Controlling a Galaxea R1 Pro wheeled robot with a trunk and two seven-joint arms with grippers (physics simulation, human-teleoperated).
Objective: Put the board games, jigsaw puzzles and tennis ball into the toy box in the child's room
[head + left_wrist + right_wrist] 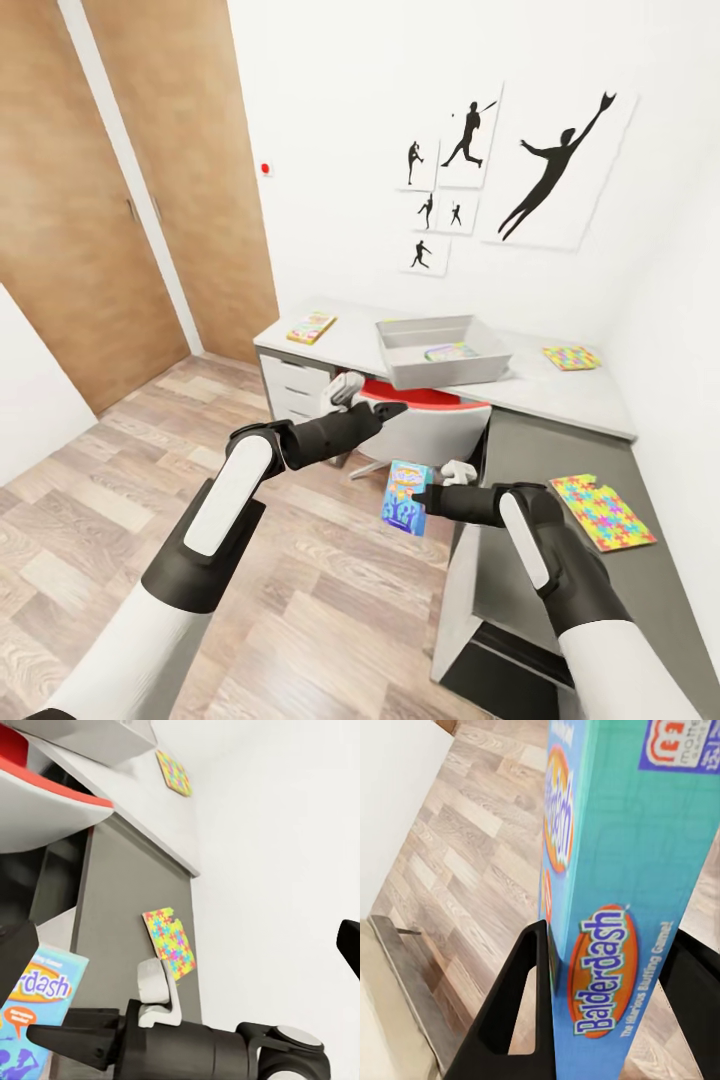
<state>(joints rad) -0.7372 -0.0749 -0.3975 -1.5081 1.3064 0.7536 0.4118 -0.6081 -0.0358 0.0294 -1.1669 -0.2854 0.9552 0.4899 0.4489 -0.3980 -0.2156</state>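
Right now the right claw (418,497) is clenched on a blue board game (405,497), carried upright on its edge over the wood floor (150,480), short of the desk (560,395). The toy box (443,350) sits at twelve o'clock from it, overhanging the desk's front edge, with a red chair (425,410) between. The left claw (385,410) hovers by the chair; it is open and empty. Judging from this, the risks are the tall game clipping the chair back or the box wall on the way in, nudging the overhanging box, or slipping out of the narrow edge grip
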